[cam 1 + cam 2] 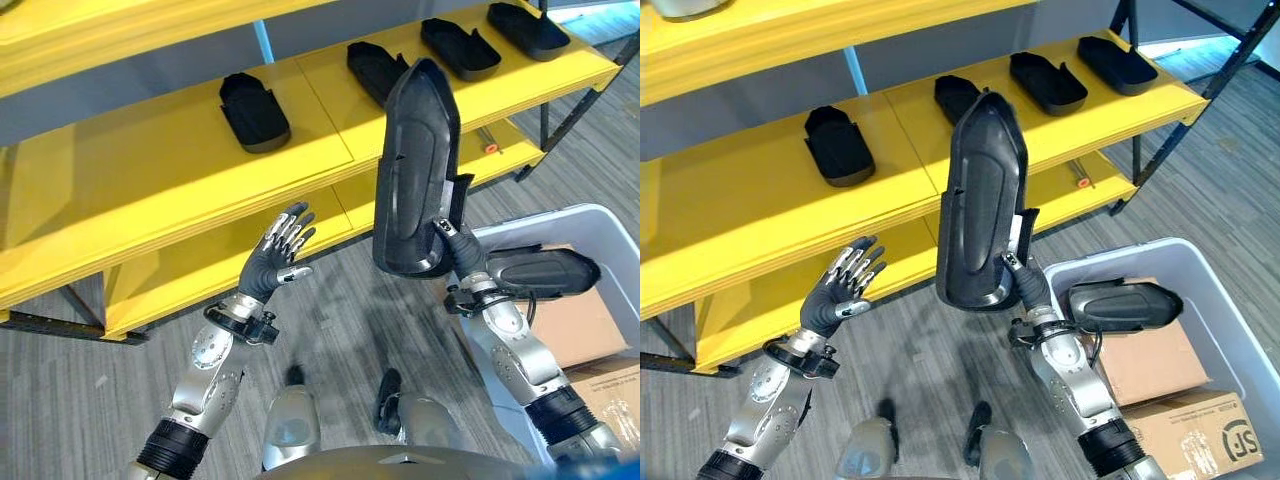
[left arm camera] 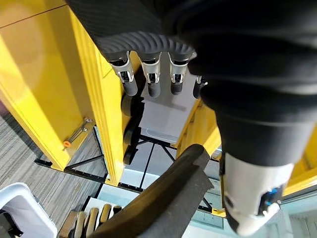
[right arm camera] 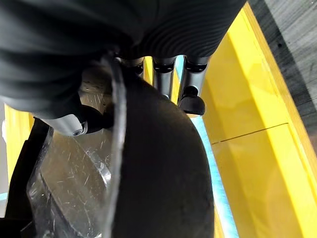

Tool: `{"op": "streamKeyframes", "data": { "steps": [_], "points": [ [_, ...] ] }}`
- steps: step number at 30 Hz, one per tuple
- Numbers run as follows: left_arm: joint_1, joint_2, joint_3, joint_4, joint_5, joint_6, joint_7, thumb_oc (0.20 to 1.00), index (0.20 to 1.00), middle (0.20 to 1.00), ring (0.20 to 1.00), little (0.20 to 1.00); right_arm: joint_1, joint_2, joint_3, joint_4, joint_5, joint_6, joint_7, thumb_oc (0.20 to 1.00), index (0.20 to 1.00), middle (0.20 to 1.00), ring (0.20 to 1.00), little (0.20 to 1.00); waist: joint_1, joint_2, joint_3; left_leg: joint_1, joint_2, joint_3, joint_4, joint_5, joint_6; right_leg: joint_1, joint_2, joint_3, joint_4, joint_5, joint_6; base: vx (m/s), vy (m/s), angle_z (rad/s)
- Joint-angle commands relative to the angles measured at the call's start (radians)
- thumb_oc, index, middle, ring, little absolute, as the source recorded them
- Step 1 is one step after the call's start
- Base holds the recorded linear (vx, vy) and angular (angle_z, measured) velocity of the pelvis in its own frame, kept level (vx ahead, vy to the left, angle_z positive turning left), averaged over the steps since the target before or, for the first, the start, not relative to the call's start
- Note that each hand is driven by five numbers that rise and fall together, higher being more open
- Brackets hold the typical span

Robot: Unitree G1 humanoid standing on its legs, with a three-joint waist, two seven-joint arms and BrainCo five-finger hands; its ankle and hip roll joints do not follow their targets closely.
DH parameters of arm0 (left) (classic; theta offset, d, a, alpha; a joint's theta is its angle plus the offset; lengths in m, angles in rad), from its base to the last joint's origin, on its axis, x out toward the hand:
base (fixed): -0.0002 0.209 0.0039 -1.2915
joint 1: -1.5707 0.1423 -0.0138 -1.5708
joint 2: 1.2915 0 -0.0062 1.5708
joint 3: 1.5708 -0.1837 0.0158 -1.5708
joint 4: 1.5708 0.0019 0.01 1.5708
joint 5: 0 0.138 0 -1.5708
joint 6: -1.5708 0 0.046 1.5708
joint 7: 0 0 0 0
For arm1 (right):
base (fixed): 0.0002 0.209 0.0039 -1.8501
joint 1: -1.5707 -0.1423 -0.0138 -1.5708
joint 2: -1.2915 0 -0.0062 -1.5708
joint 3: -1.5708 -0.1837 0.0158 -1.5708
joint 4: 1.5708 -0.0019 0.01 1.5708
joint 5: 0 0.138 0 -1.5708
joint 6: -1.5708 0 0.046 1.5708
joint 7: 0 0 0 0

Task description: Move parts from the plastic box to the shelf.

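Four black parts (image 1: 254,112) already lie on the yellow shelf (image 1: 150,180); right hand (image 1: 1025,282), fingers curled on a fifth part (image 1: 981,200), holds it upright before the shelf; left hand (image 1: 278,255) open, empty; another part (image 1: 1122,303) waits in the plastic box (image 1: 1230,330).

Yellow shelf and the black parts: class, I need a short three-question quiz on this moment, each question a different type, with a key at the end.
1. True or false: the right hand grips a black part held upright in front of the yellow shelf.
2. Multiple choice: the left hand is (A) curled round a part, (B) open and empty, (C) inside the plastic box.
3. Fill in: besides cardboard cartons, the plastic box holds another black ____.

Key: 1 true. 2 B. 3 part.
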Motion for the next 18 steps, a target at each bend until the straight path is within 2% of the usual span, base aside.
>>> {"op": "streamKeyframes", "data": {
  "steps": [1, 2, 4, 5, 6, 7, 10, 11, 12, 13, 18],
  "points": [
    [0.009, -0.016, 0.017, -0.089, -0.055, -0.080, -0.002, 1.000, 1.000, 1.000, 1.000, 1.000, -0.099, -0.018, -0.003, -0.095, 0.007, -0.038, 0.051, 0.200, 0.200, 0.200, 0.200, 0.200, -0.014, 0.027, -0.041, 0.039, 0.050, 0.029, -0.120, 0.268, -0.030, 0.029, 0.019, -0.036, 0.091, -0.048, 0.061, -0.21, 0.645, 0.27],
    [-0.008, -0.022, 0.002, -0.076, -0.056, -0.107, 0.010, 1.000, 1.000, 1.000, 1.000, 1.000, -0.119, -0.038, 0.002, -0.096, 0.013, -0.020, 0.050, 0.200, 0.200, 0.200, 0.200, 0.200, -0.029, 0.042, -0.035, 0.043, 0.099, 0.063, -0.131, 0.310, -0.049, 0.006, -0.024, -0.052, 0.132, -0.061, 0.060, -0.20, 0.711, 0.35],
    [-0.024, -0.024, -0.014, -0.073, -0.060, -0.134, 0.049, 1.000, 1.000, 1.000, 1.000, 1.000, -0.133, -0.067, -0.002, -0.095, 0.025, -0.002, 0.078, 0.200, 0.200, 0.200, 0.200, 0.200, -0.051, 0.055, -0.030, 0.104, 0.095, 0.111, -0.174, 0.258, -0.066, -0.021, -0.085, -0.058, 0.185, -0.075, 0.089, -0.15, 0.632, 0.57],
    [-0.027, -0.024, -0.016, -0.075, -0.056, -0.135, 0.056, 1.000, 1.000, 1.000, 1.000, 1.000, -0.131, -0.070, -0.003, -0.097, 0.024, -0.002, 0.077, 0.200, 0.200, 0.200, 0.200, 0.200, -0.049, 0.060, -0.027, 0.101, 0.100, 0.125, -0.174, 0.271, -0.061, -0.027, -0.091, -0.065, 0.187, -0.062, 0.083, -0.10, 0.557, 0.72],
    [-0.031, -0.023, -0.022, -0.077, -0.040, -0.145, 0.084, 1.000, 1.000, 1.000, 1.000, 1.000, -0.122, -0.077, -0.005, -0.103, 0.037, 0.005, 0.084, 0.200, 0.200, 0.200, 0.200, 0.200, -0.055, 0.060, -0.024, 0.117, 0.087, 0.143, -0.170, 0.249, -0.074, -0.019, -0.118, -0.069, 0.192, -0.067, 0.101, -0.12, 0.674, 0.46],
    [-0.036, -0.021, -0.028, -0.081, -0.013, -0.151, 0.117, 1.000, 1.000, 1.000, 1.000, 1.000, -0.117, -0.075, -0.006, -0.102, 0.028, 0.001, 0.083, 0.200, 0.200, 0.200, 0.200, 0.200, -0.046, 0.064, -0.009, 0.098, 0.059, 0.152, -0.137, 0.224, -0.067, 0.010, -0.137, -0.087, 0.166, -0.047, 0.115, -0.06, 0.708, 0.11],
    [-0.037, -0.015, -0.036, -0.078, 0.041, -0.145, 0.145, 1.000, 1.000, 1.000, 1.000, 1.000, -0.119, -0.063, -0.008, -0.082, 0.047, 0.003, 0.079, 0.200, 0.200, 0.200, 0.200, 0.200, -0.037, 0.066, 0.004, 0.084, 0.027, 0.154, -0.103, 0.172, -0.043, 0.045, -0.145, -0.085, 0.105, 0.009, 0.135, -0.02, 0.311, 0.24],
    [-0.036, -0.012, -0.036, -0.080, 0.016, -0.130, 0.140, 1.000, 1.000, 1.000, 1.000, 1.000, -0.115, -0.062, -0.010, -0.077, 0.060, 0.010, 0.081, 0.200, 0.200, 0.200, 0.200, 0.200, -0.034, 0.064, 0.003, 0.088, 0.000, 0.142, -0.102, 0.127, -0.026, 0.055, -0.144, -0.056, 0.068, 0.039, 0.157, 0.08, 0.240, 0.38],
    [-0.027, -0.012, -0.034, -0.091, 0.001, -0.105, 0.120, 1.000, 1.000, 1.000, 1.000, 1.000, -0.086, -0.063, -0.011, -0.104, 0.053, 0.017, 0.068, 0.200, 0.200, 0.200, 0.200, 0.200, -0.038, 0.063, -0.002, 0.093, -0.024, 0.120, -0.099, 0.097, -0.016, 0.072, -0.132, -0.009, 0.035, 0.044, 0.166, 0.08, 0.243, 0.48],
    [-0.026, -0.012, -0.034, -0.091, 0.010, -0.106, 0.120, 1.000, 1.000, 1.000, 1.000, 1.000, -0.081, -0.063, -0.011, -0.107, 0.054, 0.020, 0.072, 0.200, 0.200, 0.200, 0.200, 0.200, -0.038, 0.065, -0.006, 0.090, -0.025, 0.118, -0.099, 0.096, -0.015, 0.074, -0.128, -0.008, 0.028, 0.047, 0.165, 0.11, 0.219, 0.71],
    [0.008, 0.017, 0.000, -0.115, 0.021, -0.102, 0.065, 1.000, 1.000, 1.000, 1.000, 1.000, -0.040, -0.055, -0.021, -0.131, 0.050, 0.018, 0.102, 0.200, 0.200, 0.200, 0.200, 0.200, 0.002, 0.030, -0.018, 0.086, -0.069, 0.107, -0.060, 0.037, 0.017, 0.132, -0.154, -0.032, -0.048, 0.104, 0.196, 0.09, 0.138, 0.52]
  ]
}}
